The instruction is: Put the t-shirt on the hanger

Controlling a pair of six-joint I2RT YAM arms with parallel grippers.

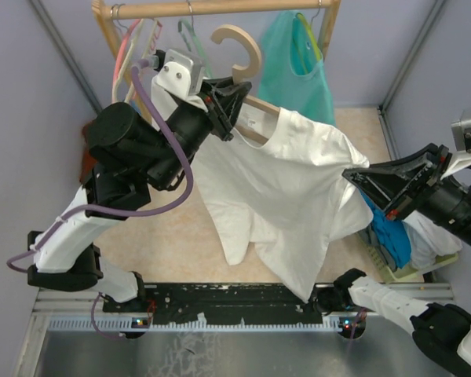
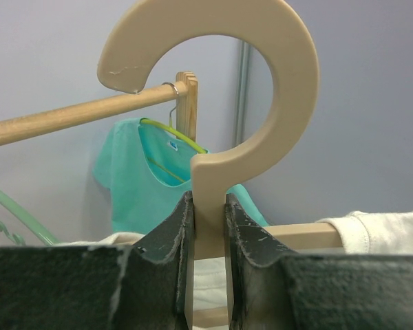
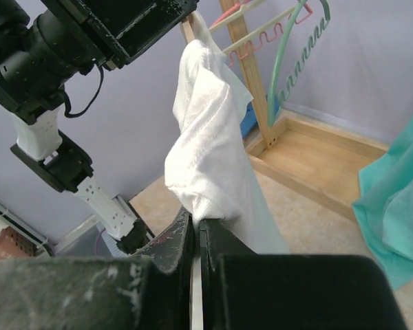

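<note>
Left fingers (image 2: 166, 242) clamp the hanger (image 2: 290, 89) under its hook, near the rail (image 2: 69, 115); right fingers (image 3: 171, 246) pinch the t-shirt (image 3: 208, 137).

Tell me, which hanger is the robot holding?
The thick beige hanger, clamped at its neck by the left gripper, t-shirt draped over it. The thin pink hangers and green hanger just hang on the rail.
</note>
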